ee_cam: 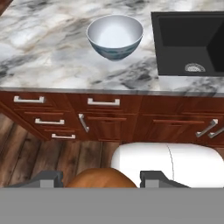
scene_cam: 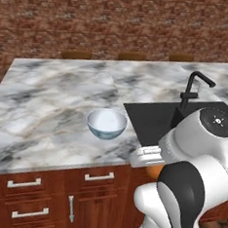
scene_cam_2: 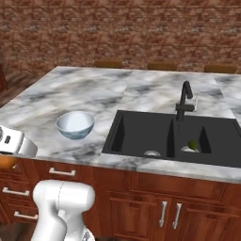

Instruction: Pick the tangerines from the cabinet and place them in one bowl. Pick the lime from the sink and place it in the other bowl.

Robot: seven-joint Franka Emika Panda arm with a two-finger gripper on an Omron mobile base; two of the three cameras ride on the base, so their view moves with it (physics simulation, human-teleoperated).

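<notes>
- In the hand view we see our claw [ee_cam: 101,181] with its two dark fingertips [ee_cam: 49,178] on either side of a round orange tangerine [ee_cam: 101,178]; it is clenched on the fruit.
- From the left base view a sliver of orange [scene_cam: 153,172] shows just under the white hand, in front of the table edge; from the right base view the same orange [scene_cam_2: 8,162] peeks beneath the hand at the left edge.
- The claw hangs in front of the reddish-brown drawer fronts [ee_cam: 65,114] with metal handles, higher than the marble table [scene_cam: 49,95] top.
- On the table, near its front edge, stands the pale blue-white bowl [scene_cam: 106,123], upright and with nothing in it that we can see.
- Just beside the bowl, to its right, lies the black sink [scene_cam_2: 174,136], with an angular black faucet [scene_cam_2: 184,101] at its back.
- The dark-green lime [scene_cam_2: 192,144] rests in the right basin of the sink, near a steel drain [scene_cam_2: 151,153] in the same basin.
- A brick wall [scene_cam: 119,23] rises behind the table.
</notes>
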